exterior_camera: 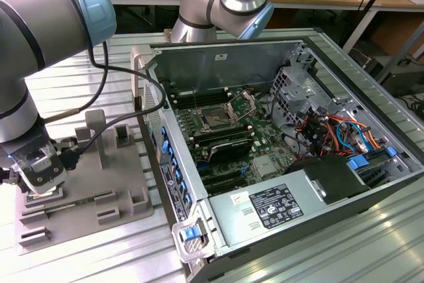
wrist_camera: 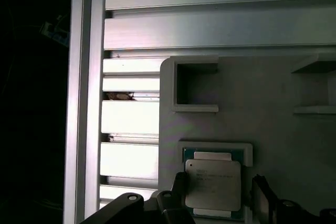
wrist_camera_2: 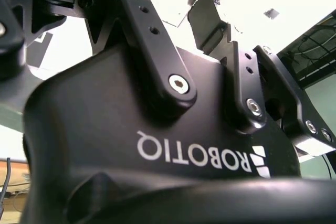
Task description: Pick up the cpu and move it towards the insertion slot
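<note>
The cpu (wrist_camera: 212,183), a flat silvery square with a thin darker rim, lies in a raised square nest on the grey fixture plate (wrist_camera: 262,103). My gripper (wrist_camera: 219,191) is low over it and open, one black finger (wrist_camera: 177,186) at one edge of the chip and the other a little off the opposite edge. In the exterior view the gripper (exterior_camera: 41,189) is at the left, down on the fixture plate (exterior_camera: 89,183). The insertion slot (exterior_camera: 216,121), a dark-centred socket with its metal plate hinged up, sits in the open computer case near the exterior view's middle.
The fixture plate carries several grey blocks (exterior_camera: 122,136) and a long memory stick (exterior_camera: 83,199). The case wall (exterior_camera: 156,130) stands between fixture and motherboard. A power supply (exterior_camera: 265,207) and cables (exterior_camera: 331,130) fill the case's near and right parts. The table (exterior_camera: 79,77) is slatted aluminium.
</note>
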